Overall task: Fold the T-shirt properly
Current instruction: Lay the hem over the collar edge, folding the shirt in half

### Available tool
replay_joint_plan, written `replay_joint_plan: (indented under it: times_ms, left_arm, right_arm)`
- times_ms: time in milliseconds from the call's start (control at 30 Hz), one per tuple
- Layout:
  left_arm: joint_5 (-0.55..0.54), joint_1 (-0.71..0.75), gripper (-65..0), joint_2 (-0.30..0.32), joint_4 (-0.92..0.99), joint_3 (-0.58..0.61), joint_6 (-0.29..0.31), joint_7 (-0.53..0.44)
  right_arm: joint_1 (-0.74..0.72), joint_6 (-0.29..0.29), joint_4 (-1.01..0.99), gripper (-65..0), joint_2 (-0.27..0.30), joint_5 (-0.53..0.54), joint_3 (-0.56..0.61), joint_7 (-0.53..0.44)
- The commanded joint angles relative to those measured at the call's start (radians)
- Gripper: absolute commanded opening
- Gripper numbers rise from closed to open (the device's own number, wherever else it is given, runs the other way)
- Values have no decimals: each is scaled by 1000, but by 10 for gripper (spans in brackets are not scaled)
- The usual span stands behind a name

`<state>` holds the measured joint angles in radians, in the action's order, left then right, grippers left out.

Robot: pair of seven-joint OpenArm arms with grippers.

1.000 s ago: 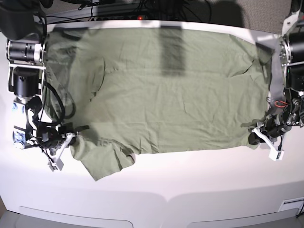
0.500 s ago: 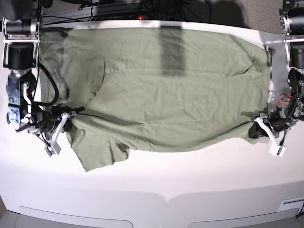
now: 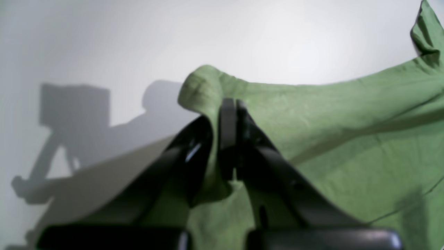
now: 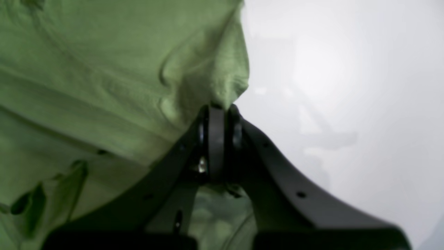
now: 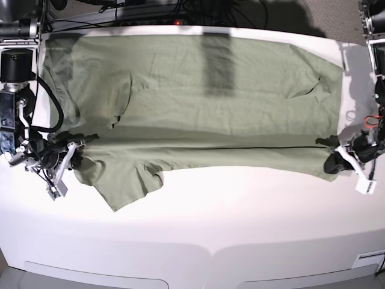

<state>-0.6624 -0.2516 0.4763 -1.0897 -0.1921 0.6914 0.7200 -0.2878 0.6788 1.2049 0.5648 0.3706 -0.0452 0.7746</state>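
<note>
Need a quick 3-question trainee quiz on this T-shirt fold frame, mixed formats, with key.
1. True or false: both grippers are shut on the T-shirt.
2. Multiple choice: the left gripper shows in the base view at A) that view's right, B) that view's left, C) the far edge's middle.
3. Fill in: the sleeve hanging loose on the table lies nearest the ____ gripper.

Key: 1 true; 2 A; 3 right.
</note>
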Motion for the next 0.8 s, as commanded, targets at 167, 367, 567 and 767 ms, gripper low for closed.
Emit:
replay_joint_plan:
  times_ms: [167,367,567,767]
  left_arm:
    - [-87,41,-650,23,-143,-122,7,68]
    - [-162,89,-650,23,-174,-150,7,129]
    - [-209,111,-650,23,-178,-150,7,201]
    - [-298,111,-650,23,-230,-150,7,386]
  right_arm:
    - [-24,3,88,-650,23,8,-9,-18]
    - [56,2,194,-650,23,7,-9,-18]
    - [193,1,330,-650,23,-4,-43,-21]
    - [298,1,383,-650,23,1,-213,-21]
